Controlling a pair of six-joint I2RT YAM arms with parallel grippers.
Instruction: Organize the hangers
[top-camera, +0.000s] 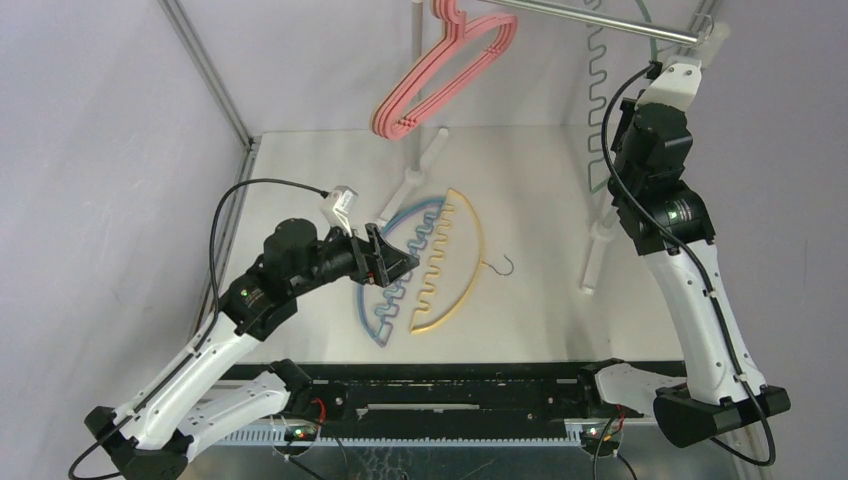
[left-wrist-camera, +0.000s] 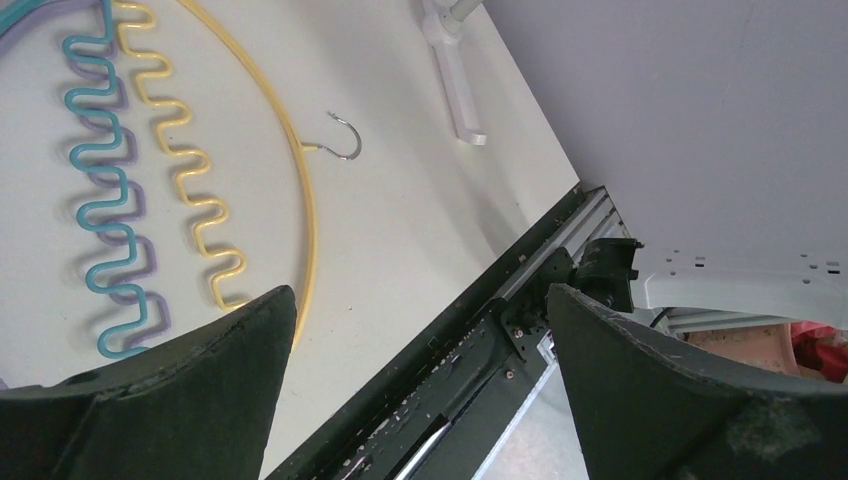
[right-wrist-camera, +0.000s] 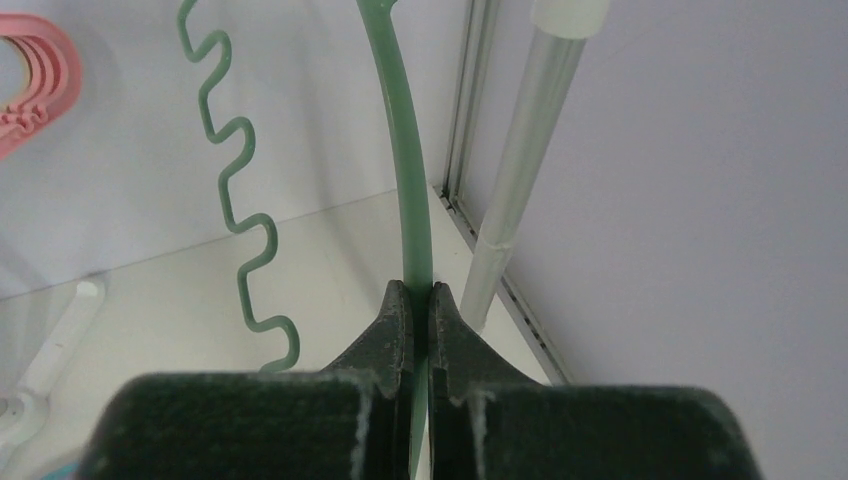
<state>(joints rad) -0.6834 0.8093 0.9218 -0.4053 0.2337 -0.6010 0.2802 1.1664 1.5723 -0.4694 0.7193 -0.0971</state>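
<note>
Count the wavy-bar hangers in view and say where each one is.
4. The green hanger is up by the rail, pinched in the right gripper. The yellow hanger, blue hanger and purple hanger lie on the table, purple under blue. More could hide beneath.

The green hanger (right-wrist-camera: 410, 180) is smooth plastic with a soft sheen. The yellow hanger (left-wrist-camera: 311, 230) looks alike, and its hook (left-wrist-camera: 352, 153) is bright polished metal. The rail (top-camera: 590, 20) is shiny silver metal, the counter (top-camera: 530, 170) matt white, and the right pincer (right-wrist-camera: 419, 300) matt black and finely grainy.
</note>
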